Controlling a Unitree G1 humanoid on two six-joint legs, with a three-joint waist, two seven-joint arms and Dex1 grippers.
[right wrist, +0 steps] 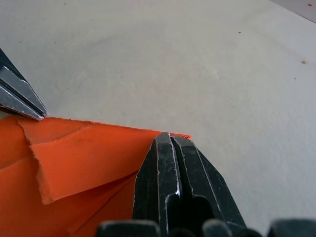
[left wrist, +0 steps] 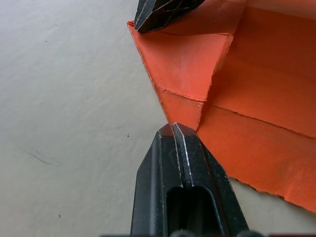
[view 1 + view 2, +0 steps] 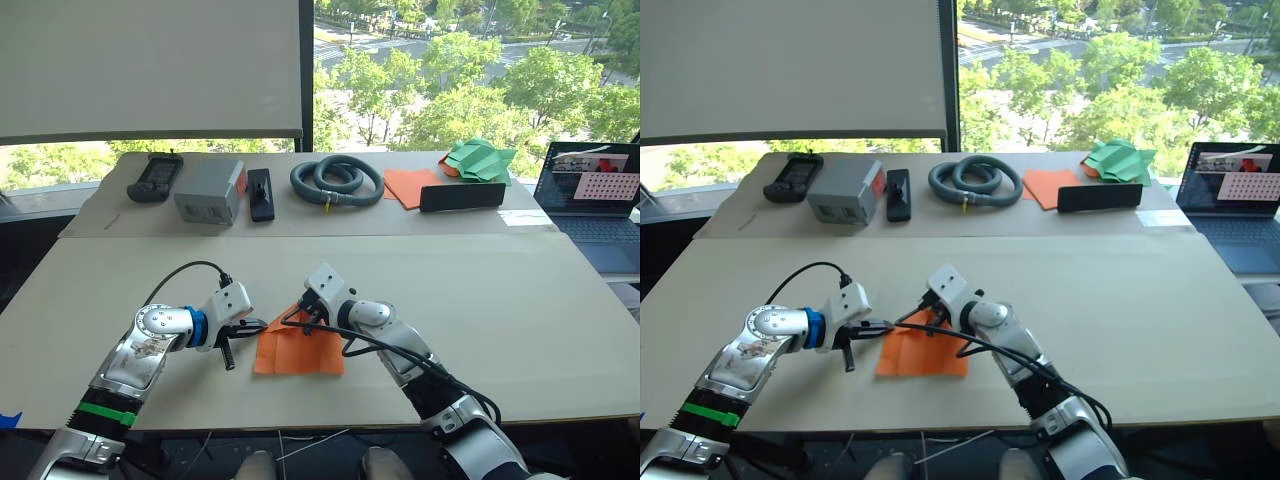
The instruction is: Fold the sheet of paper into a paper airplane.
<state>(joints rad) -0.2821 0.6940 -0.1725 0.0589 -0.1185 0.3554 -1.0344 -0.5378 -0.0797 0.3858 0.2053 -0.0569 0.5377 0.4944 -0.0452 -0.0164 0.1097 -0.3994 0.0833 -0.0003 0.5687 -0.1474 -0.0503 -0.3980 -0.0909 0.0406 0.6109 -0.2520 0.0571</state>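
Orange sheet of paper (image 3: 298, 350) lies flat on the near part of the table (image 3: 520, 330), right in front of the robot and between its two arms. One corner on its far-left side is already turned in as a small triangular flap, so I judge the nose folds are under way. The left gripper (image 2: 174, 129) has its fingers pressed together and its tip resting at the sheet's left edge, beside that flap, probably to pin the crease. The right gripper (image 1: 170, 138) is likewise pinched closed, tip down on the far edge, seemingly steadying the sheet. Only the right one seems to clamp the paper. The sheet's longer side runs left to right across the table; its raised peak points away from the robot.
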